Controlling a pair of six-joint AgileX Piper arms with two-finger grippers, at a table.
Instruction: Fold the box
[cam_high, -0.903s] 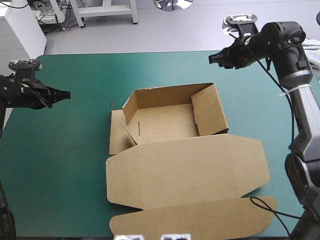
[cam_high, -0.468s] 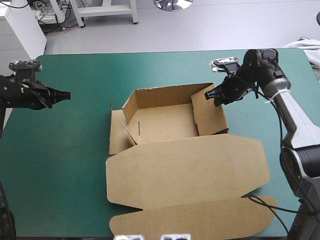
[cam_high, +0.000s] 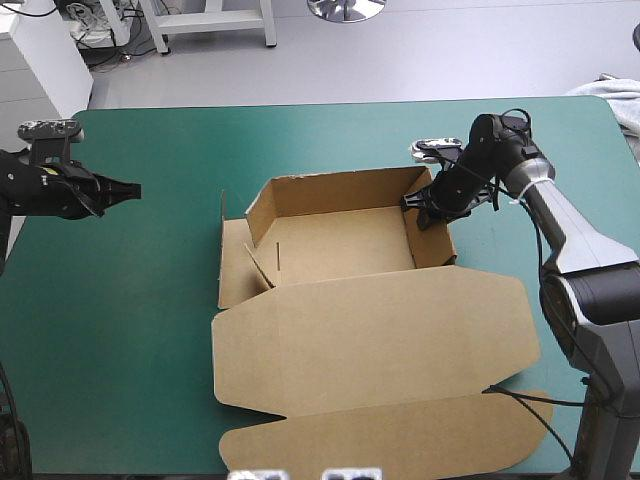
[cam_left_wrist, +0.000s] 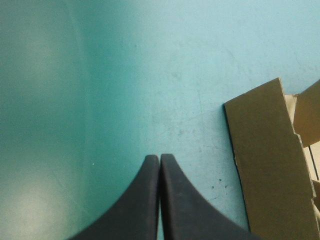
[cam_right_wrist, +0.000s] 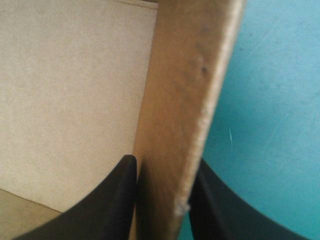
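We see the brown box (cam_high: 330, 245) in the middle of the teal-green surface (cam_high: 120, 330). It is an open tray with far and right walls raised, and its lid (cam_high: 380, 340) lies flat toward the near edge. Our right pincer (cam_high: 425, 208) is open astride the right wall (cam_right_wrist: 185, 90) near its far corner, one black finger inside the tray and one outside. Our left pincer (cam_high: 133, 187) hangs over bare cover well left of the box, fingers pressed together on nothing.

The brown board box (cam_high: 370, 340) sits mid-table on the teal-green cover (cam_high: 120, 320), right gripper (cam_high: 420, 208) astride its right wall, left gripper (cam_high: 135, 187) well apart leftward.
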